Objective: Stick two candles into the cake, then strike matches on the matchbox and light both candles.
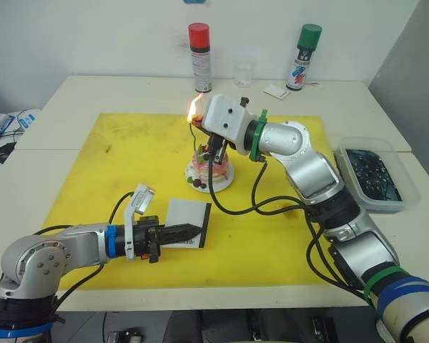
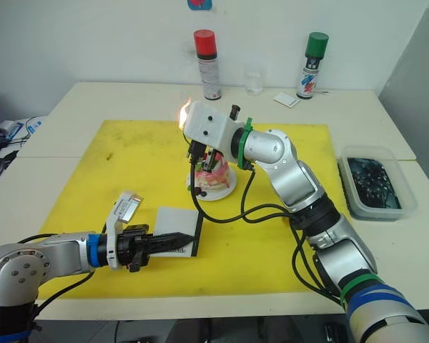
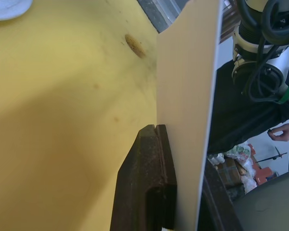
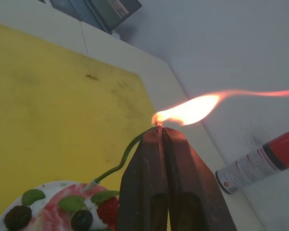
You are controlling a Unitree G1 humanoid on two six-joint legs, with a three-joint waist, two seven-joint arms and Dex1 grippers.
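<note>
A flame (image 4: 192,109) was seen burning right at the tip of the right tool (image 4: 160,132), whose fingers were pressed together, presumably on a match too small to be made out. A candle (image 4: 116,163) rose from the cake (image 4: 62,211) in a green curve and met the flame at the tool's tip, so one candle was judged planted and being lit or just lit. From the head views the right tool (image 1: 213,148) hung directly over the cake (image 1: 209,171), with the flame (image 1: 193,108) above and just behind it.

The second candle could not be told apart in these views; whether it was planted or lit was left open.

The left tool (image 1: 191,230) was closed flat on the matchbox (image 1: 187,221), holding it level just above the yellow mat (image 1: 129,157), well short of the cake. In the left wrist view the box (image 3: 188,96) was seen clamped between the fingers (image 3: 151,159).

Judged: striking done for at least one match; one candle at the flame. Remaining, as far as could be shown: confirming the second candle and lighting it.

On the tabletop (image 1: 71,100) beyond the right tool stood two spray cans, red-capped (image 1: 199,57) and green-capped (image 1: 304,56).
</note>
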